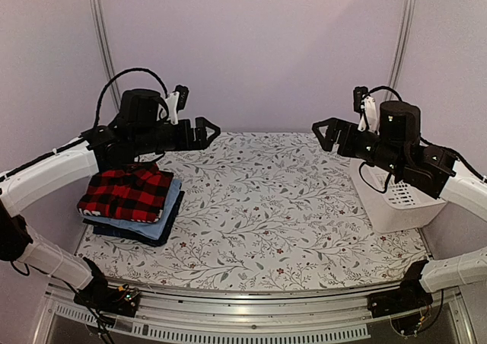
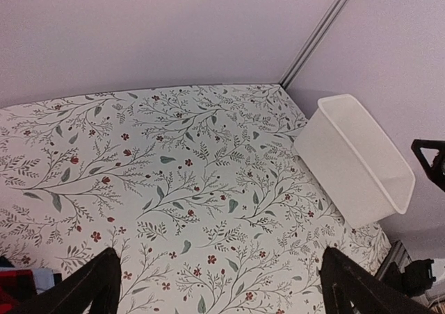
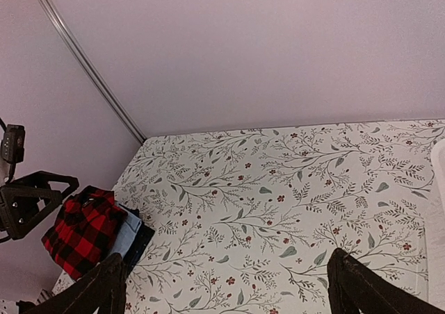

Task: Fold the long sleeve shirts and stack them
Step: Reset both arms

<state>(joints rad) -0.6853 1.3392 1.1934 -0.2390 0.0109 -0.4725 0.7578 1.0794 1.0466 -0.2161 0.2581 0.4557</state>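
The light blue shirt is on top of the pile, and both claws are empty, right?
Not quite. The top external view shows the red-and-black checked shirt on top, the light blue shirt under it. The left gripper and right gripper are empty.

Top external camera sat high behind the near edge, looking forward and down over the whole tabletop (image 1: pixel 266 207). Left wrist camera, raised, faced right toward the white basket (image 2: pixel 354 161). Right wrist camera, raised, faced left toward the shirt stack (image 3: pixel 83 230). Both wrist views shared the mid-tabletop.
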